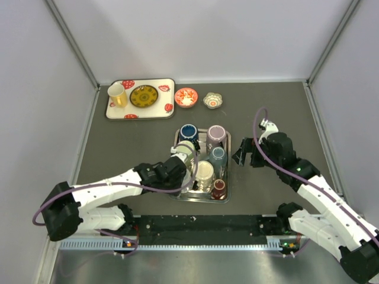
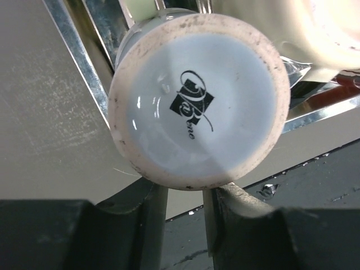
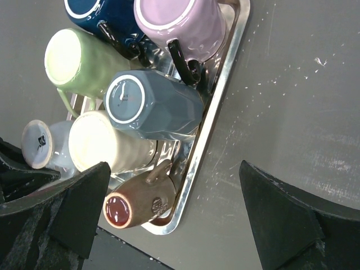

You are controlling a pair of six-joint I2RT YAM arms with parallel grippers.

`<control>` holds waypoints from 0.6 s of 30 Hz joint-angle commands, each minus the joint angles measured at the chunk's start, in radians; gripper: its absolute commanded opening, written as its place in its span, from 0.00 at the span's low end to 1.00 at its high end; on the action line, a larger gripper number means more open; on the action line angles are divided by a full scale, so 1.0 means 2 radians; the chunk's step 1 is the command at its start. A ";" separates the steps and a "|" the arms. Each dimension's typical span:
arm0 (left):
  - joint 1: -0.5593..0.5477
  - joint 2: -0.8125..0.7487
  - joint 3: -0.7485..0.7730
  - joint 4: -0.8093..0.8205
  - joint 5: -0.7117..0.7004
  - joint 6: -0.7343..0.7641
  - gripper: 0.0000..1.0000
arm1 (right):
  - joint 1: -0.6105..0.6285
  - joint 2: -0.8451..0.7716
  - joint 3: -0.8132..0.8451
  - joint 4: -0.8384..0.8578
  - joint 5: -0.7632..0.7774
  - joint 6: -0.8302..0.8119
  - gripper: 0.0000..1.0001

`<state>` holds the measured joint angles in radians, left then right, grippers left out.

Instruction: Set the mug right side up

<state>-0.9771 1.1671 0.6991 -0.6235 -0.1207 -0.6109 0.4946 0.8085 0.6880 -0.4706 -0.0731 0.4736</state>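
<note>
A pale blue-white mug (image 2: 197, 95) stands upside down at the left edge of the metal tray (image 1: 229, 168), its logo-printed base facing my left wrist camera. It also shows in the right wrist view (image 3: 36, 144). My left gripper (image 1: 179, 168) sits right beside it. In the left wrist view (image 2: 185, 194) the fingers (image 2: 149, 225) are a narrow gap apart, and their tips pass under the base's edge. Nothing shows between them. My right gripper (image 1: 244, 157) hangs wide open and empty beside the tray's right rim (image 3: 174, 166).
The tray holds several more upside-down mugs: green (image 1: 186, 148), dark blue (image 1: 189, 131), lilac (image 1: 216, 133), grey-blue (image 1: 218, 155), cream (image 1: 204, 171) and brown (image 1: 219, 189). A patterned tray (image 1: 163, 109) with a yellow mug (image 1: 117, 94), and two small bowls (image 1: 186, 97), stand at the back.
</note>
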 commanded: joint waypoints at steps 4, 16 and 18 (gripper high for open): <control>-0.006 -0.027 -0.040 0.059 -0.091 -0.039 0.36 | -0.001 -0.009 -0.001 0.006 0.000 0.004 0.99; -0.013 -0.059 -0.053 0.076 -0.128 -0.052 0.40 | -0.001 -0.017 -0.009 0.004 -0.006 0.006 0.99; -0.013 -0.062 -0.058 0.089 -0.126 -0.050 0.40 | -0.002 -0.017 -0.010 0.005 -0.006 0.007 0.99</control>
<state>-1.0084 1.0657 0.6010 -0.5457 -0.2867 -0.7059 0.4946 0.7910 0.6735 -0.4808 -0.0769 0.4759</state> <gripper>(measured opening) 0.401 0.988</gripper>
